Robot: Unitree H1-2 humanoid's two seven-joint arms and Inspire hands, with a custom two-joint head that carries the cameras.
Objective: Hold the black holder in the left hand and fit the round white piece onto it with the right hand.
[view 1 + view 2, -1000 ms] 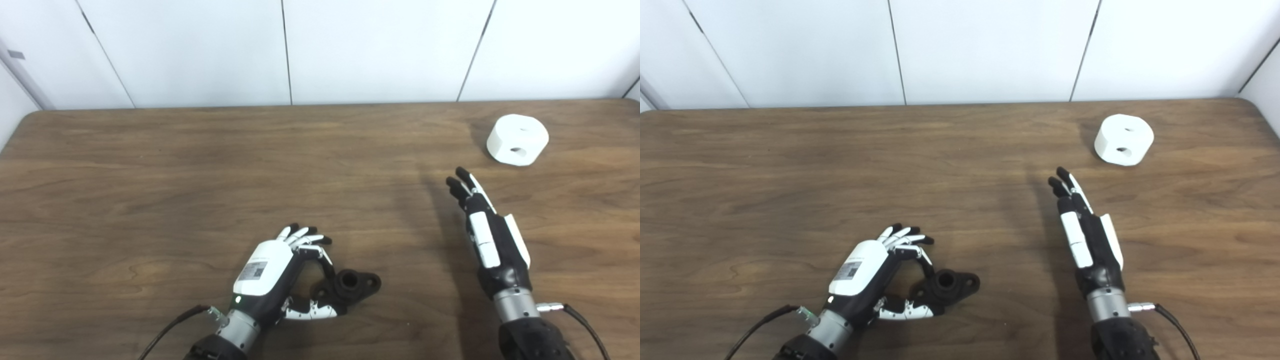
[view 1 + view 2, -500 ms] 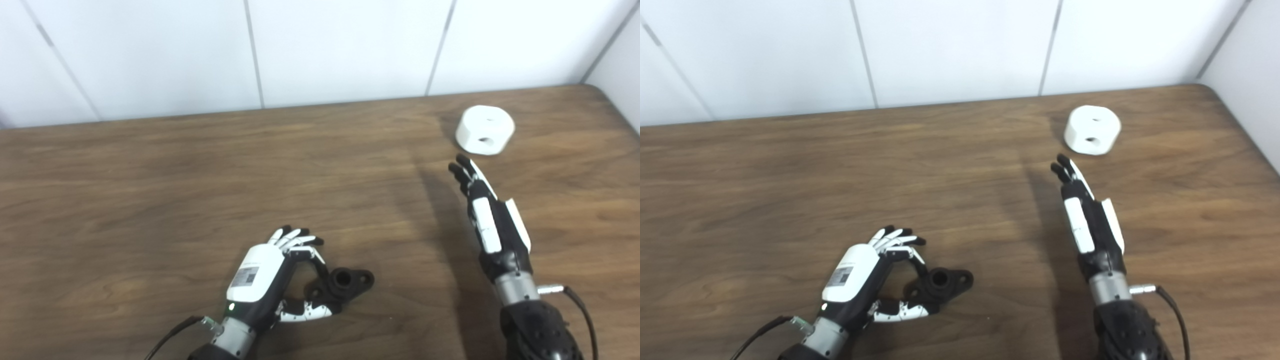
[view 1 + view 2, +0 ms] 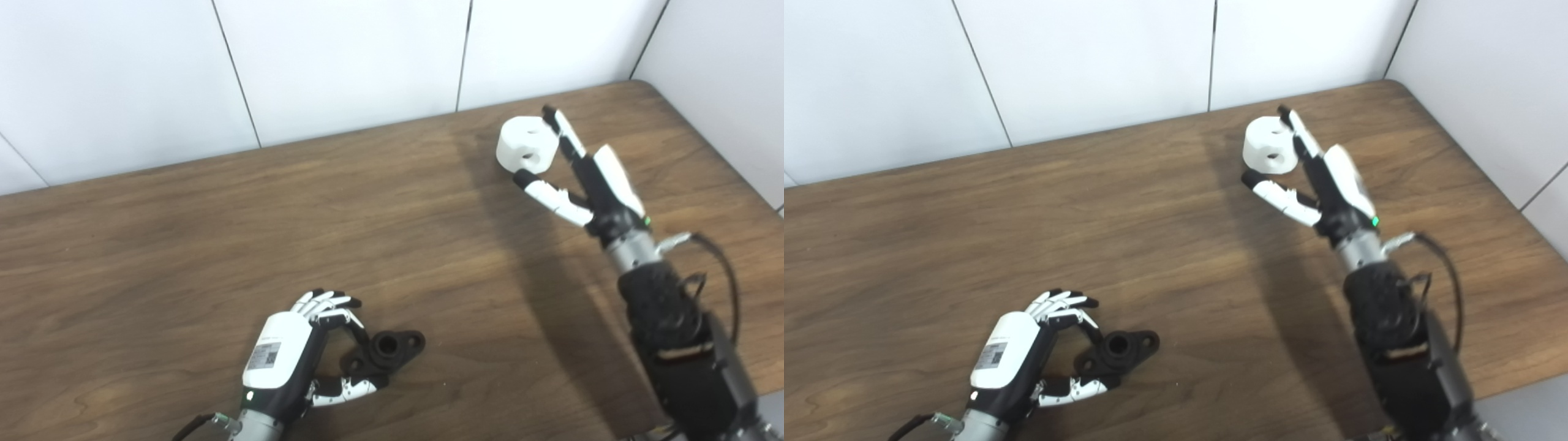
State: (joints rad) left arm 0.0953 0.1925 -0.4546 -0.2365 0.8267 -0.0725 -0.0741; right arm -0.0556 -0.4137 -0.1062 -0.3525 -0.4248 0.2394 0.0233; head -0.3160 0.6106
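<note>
Left hand [image 3: 294,358] rests low on the table [image 3: 184,245], near its front edge, fingers and thumb curled around one end of the black holder [image 3: 386,350]; holder lies flat on the wood, bore facing up. Whether the grip is closed on it or only cupping, cannot tell. Right hand [image 3: 582,177] is at the far right, released, fingers spread: fingers lie along the right side of the white piece [image 3: 525,146], thumb just below it. White piece sits on the table, well apart from the holder.
</note>
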